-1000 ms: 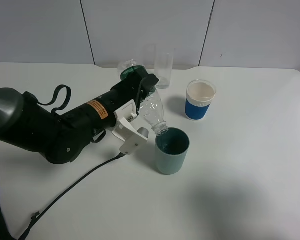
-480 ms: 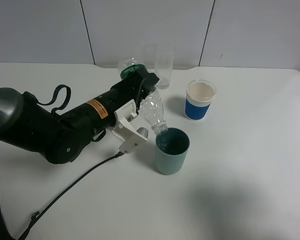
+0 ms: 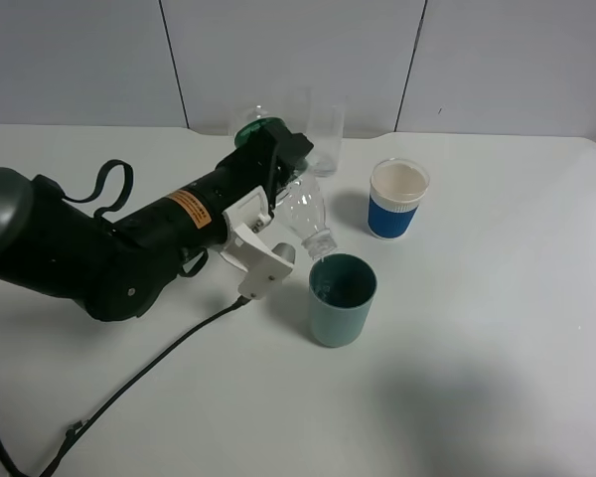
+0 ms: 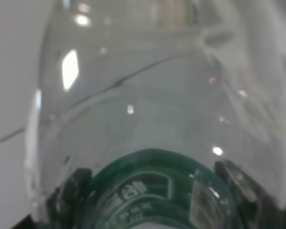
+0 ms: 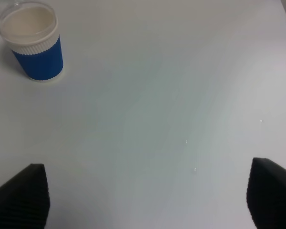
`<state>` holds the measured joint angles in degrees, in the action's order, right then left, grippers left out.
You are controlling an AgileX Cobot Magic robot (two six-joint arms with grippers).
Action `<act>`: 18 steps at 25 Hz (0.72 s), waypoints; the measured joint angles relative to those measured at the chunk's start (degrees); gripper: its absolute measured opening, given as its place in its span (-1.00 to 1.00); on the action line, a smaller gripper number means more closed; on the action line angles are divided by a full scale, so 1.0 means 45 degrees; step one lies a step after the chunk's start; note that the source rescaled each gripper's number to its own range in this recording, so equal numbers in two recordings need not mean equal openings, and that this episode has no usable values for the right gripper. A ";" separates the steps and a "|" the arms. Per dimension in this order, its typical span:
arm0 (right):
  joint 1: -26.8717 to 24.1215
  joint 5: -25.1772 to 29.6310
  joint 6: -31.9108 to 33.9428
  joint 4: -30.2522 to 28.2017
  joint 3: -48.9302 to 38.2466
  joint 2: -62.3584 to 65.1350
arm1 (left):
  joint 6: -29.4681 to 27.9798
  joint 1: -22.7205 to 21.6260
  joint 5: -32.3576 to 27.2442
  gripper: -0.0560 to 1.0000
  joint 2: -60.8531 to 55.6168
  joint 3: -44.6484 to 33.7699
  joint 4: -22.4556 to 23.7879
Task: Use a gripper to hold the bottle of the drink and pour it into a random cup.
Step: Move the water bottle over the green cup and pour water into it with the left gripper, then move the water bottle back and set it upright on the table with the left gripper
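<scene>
White table (image 3: 497, 378) near and across the middle; pale grey wall panels (image 3: 298, 60) far behind, split by dark seams (image 3: 411, 65); soft, even light.

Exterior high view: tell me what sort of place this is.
Likely a robotics lab bench: white table, plain wall panels, and a cabled robot arm holding a bottle tilted toward a cup.

Bright, even light casts soft shadows on the table (image 3: 497, 298). The left wrist view is blurred (bottle (image 4: 148, 119) too close), with small glare spots.
</scene>
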<state>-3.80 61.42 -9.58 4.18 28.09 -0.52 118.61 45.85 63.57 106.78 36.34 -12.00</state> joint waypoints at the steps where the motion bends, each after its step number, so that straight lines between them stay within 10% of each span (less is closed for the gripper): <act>1: 0.0000 0.0000 0.0000 0.0000 0.0000 0.0000 | -0.0346 0.0000 -0.0063 -0.85 -0.0193 -0.0004 -0.0062; 9: 0.0000 0.0000 0.0000 0.0000 0.0000 0.0000 | -0.4790 0.0000 -0.1269 -0.85 -0.1176 -0.0014 -0.0639; 18: 0.0000 0.0000 0.0000 0.0000 0.0000 0.0000 | -1.3386 -0.0984 -0.3736 -0.85 -0.2568 -0.0028 0.0367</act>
<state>-3.80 61.42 -9.58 4.18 28.09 -0.52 58.37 41.42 46.76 95.22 36.21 -10.35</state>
